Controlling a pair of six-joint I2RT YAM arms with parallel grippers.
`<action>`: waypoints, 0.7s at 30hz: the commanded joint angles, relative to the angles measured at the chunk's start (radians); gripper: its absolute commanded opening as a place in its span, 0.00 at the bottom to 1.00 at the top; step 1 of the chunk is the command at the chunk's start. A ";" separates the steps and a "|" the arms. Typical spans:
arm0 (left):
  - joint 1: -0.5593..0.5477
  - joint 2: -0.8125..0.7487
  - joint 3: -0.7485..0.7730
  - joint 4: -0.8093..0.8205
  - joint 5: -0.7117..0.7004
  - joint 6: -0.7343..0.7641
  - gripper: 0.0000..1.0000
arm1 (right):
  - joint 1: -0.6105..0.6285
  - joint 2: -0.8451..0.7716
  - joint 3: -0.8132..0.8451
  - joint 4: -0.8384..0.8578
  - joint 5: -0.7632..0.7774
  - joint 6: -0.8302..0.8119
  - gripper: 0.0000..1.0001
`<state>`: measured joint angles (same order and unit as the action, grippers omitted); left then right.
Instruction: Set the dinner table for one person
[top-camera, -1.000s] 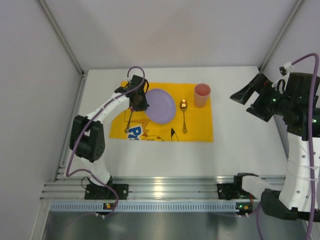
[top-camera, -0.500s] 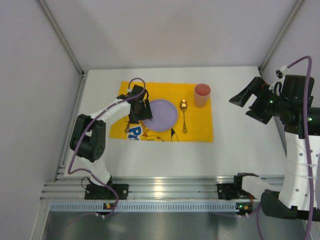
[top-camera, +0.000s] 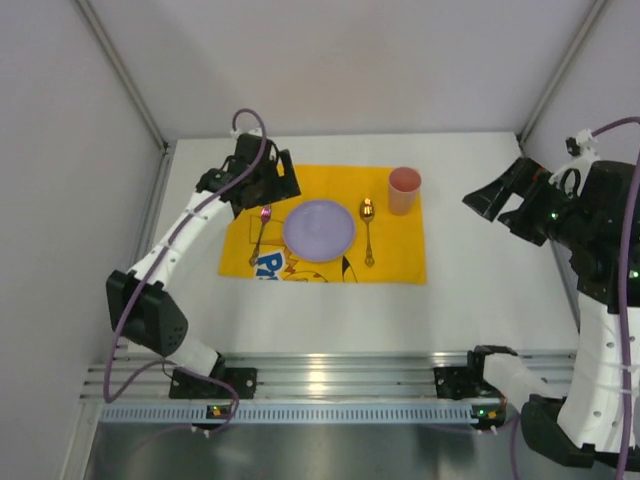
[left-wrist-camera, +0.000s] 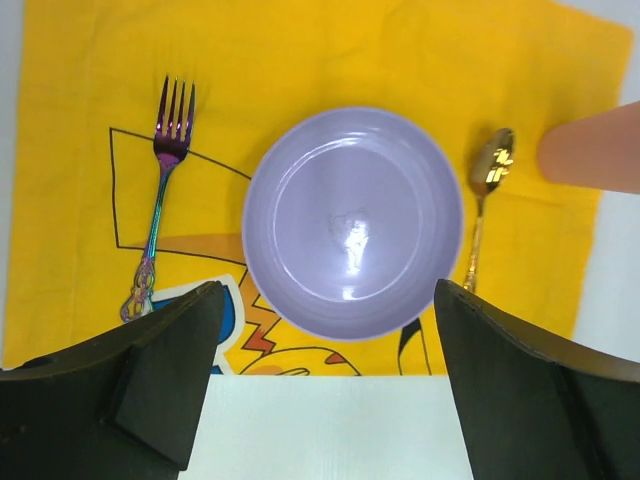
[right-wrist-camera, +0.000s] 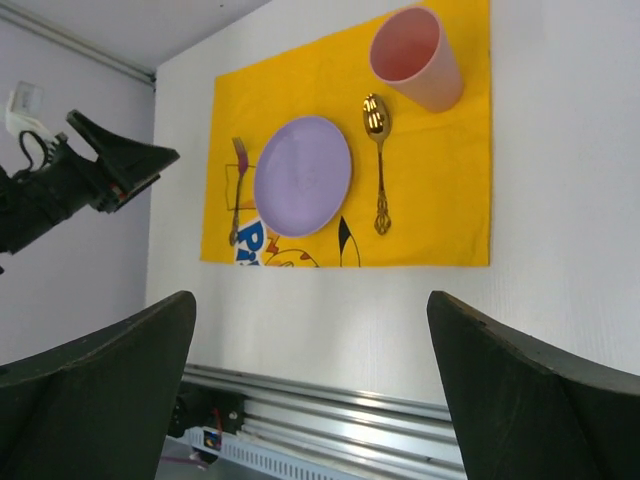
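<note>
While both pairs of jaws stand spread wide and hold nothing, the left gripper (left-wrist-camera: 328, 288) hangs above the purple plate (left-wrist-camera: 352, 222) and the right gripper (right-wrist-camera: 310, 300) sits high, well apart from the setting. The fork (left-wrist-camera: 160, 200) and gold spoon (left-wrist-camera: 485, 200) flank the plate, with the pink cup (left-wrist-camera: 590, 150) beyond the spoon. All rest on the yellow cloth (left-wrist-camera: 80, 100), which lies on the white dinner table (top-camera: 480, 300). The setting looks complete. The risk is a low left-arm sweep snagging the cloth, dragging everything askew or tipping the cup.
</note>
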<state>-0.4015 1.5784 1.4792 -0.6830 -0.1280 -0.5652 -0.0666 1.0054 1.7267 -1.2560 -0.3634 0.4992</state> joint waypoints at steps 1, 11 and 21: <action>0.001 -0.171 0.024 -0.041 0.014 0.039 0.92 | 0.024 -0.106 -0.062 0.075 -0.031 -0.024 1.00; 0.000 -0.445 -0.149 -0.140 -0.071 0.074 0.98 | 0.142 -0.295 -0.375 0.043 0.105 -0.022 1.00; 0.000 -0.704 -0.378 -0.144 -0.484 0.139 0.99 | 0.209 -0.566 -0.544 -0.040 0.572 0.148 0.99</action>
<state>-0.4023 0.9447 1.1439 -0.8547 -0.4618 -0.4904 0.1318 0.5037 1.2037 -1.2739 0.0303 0.5667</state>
